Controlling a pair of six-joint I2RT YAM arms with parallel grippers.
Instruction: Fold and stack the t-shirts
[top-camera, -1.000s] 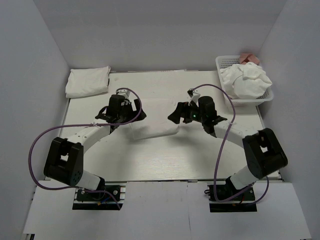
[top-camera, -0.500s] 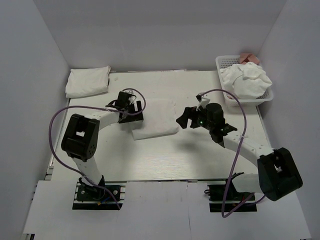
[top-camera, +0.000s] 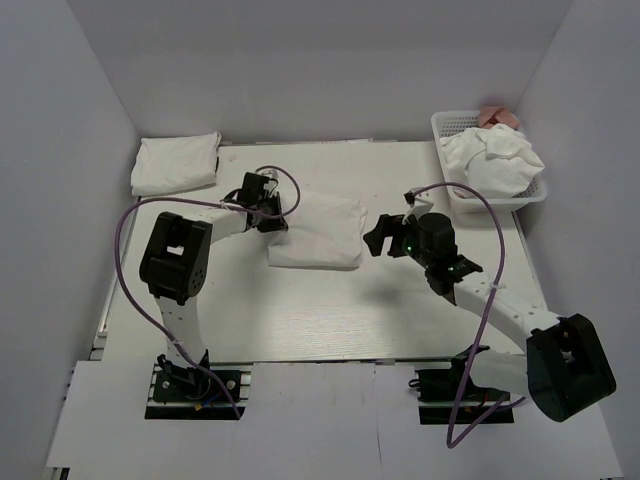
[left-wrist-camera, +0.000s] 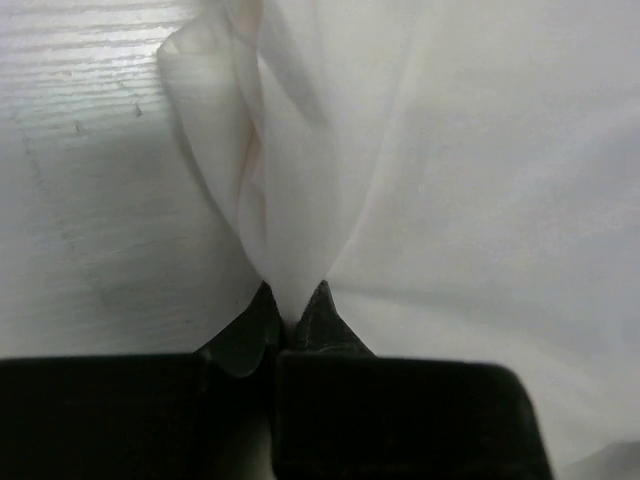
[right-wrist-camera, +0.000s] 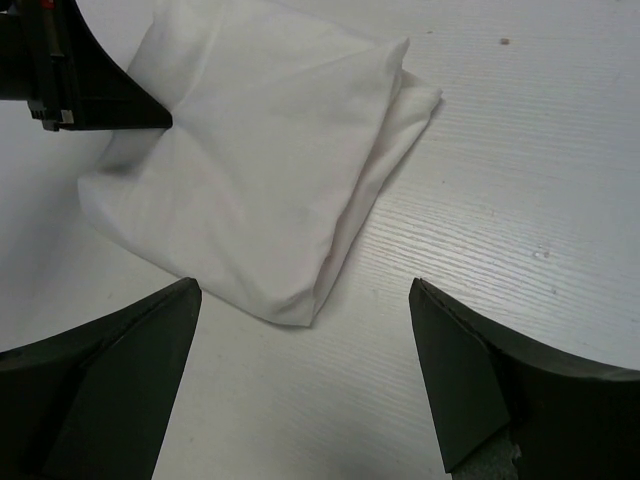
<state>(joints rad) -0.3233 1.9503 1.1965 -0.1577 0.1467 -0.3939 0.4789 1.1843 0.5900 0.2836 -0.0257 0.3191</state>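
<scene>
- Now, your left pincer (left-wrist-camera: 293, 312) is pinched shut on a ridge of cloth at the left edge of the folded t-shirt (top-camera: 320, 232), which lies flat mid-desk between the two arms.
- Your right pincer (top-camera: 378, 234) hangs just beside the shirt's right edge. Its jaws are spread wide, holding nothing and clear of the cloth.
- The stack of folded shirts (top-camera: 177, 163) sits at the far-left corner of the desk (top-camera: 330, 310), well apart from the shirt you hold. The basket (top-camera: 455, 116) with the loose shirts (top-camera: 495, 160) is at the far right.
- The relation that matters is that the stack lies to the left and farther back from the held shirt, on the same side as the edge you grip. Your left arm is nearer and looks like the one to carry it over.
- The shirt's long axis runs roughly left to right, much like the stack's, so little turning should be needed.
- A grip on one edge may let the folds slide open, so keep the lift low and slow.
</scene>
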